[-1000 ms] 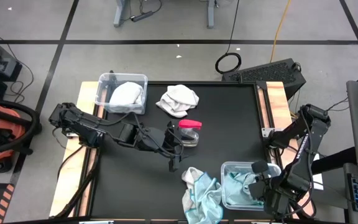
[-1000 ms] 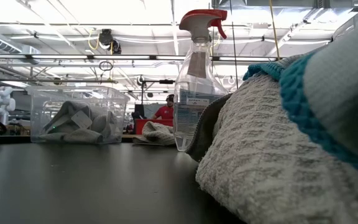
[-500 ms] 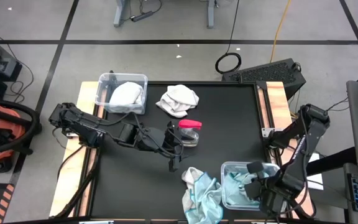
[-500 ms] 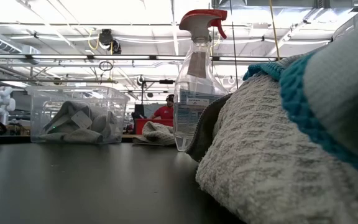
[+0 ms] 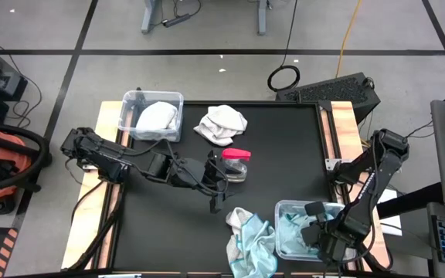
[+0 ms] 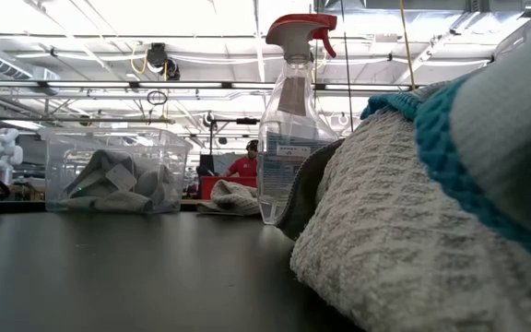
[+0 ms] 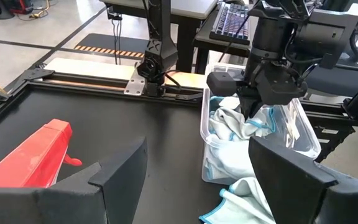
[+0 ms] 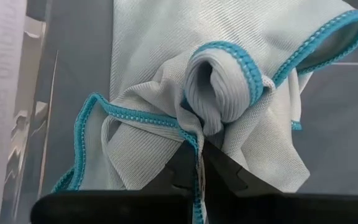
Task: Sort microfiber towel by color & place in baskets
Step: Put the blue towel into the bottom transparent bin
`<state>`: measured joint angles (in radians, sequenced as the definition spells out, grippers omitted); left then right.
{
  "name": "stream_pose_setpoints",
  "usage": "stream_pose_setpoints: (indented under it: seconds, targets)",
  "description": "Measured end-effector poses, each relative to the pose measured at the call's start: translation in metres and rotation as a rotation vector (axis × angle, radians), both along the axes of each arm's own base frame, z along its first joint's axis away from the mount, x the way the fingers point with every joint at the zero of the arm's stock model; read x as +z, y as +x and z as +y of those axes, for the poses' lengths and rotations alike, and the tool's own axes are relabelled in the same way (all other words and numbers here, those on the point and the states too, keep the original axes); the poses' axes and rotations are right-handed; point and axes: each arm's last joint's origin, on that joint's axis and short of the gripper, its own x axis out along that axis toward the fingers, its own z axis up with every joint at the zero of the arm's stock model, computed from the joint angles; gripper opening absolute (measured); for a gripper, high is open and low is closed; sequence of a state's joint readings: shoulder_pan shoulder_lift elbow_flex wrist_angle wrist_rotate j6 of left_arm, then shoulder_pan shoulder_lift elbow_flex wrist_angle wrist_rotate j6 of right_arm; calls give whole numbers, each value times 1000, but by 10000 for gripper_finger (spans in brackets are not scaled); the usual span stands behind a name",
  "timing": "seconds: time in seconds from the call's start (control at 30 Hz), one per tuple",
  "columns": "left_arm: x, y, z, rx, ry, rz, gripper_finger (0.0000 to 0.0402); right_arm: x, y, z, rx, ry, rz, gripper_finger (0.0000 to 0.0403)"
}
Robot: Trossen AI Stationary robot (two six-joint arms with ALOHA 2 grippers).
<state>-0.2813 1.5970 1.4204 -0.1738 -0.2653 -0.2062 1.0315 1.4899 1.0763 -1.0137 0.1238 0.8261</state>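
My right gripper hangs over the near-right basket and is shut on a light blue towel with a teal hem. The left wrist view shows that gripper above the basket, with blue cloth inside. More light blue towels lie in a heap on the table beside that basket. A white towel lies crumpled near the far edge. The far-left basket holds a white towel. My left gripper waits open at mid-table. My right gripper pinches a bunched fold of the light blue towel at its teal hem between its two fingers, with several layers gathered. It comes from above, pointing down into the basket. The towel hangs below the fingers, and its lower part rests on the cloth in the basket.
A spray bottle with a red trigger head stands at mid-table, right by my left gripper. In the low view the heap of towels fills the right side, in front of the bottle. Open black table lies between the bottle and the near-right basket.
My right arm has moved down a little above the near-right basket, still shut on the blue towel. The other towels and the bottle have not moved.
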Motion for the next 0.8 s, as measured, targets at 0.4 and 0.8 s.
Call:
stream_pose_setpoints:
  seconds: [0.4, 0.8]
  targets:
    - [0, 0, 0, -1, 0, -3, 286, 14, 3, 1, -13, -1, -12, 80]
    - [9, 2, -5, -99, -54, -89, 286, 60, 4, 1, -16, -38, -60, 161]
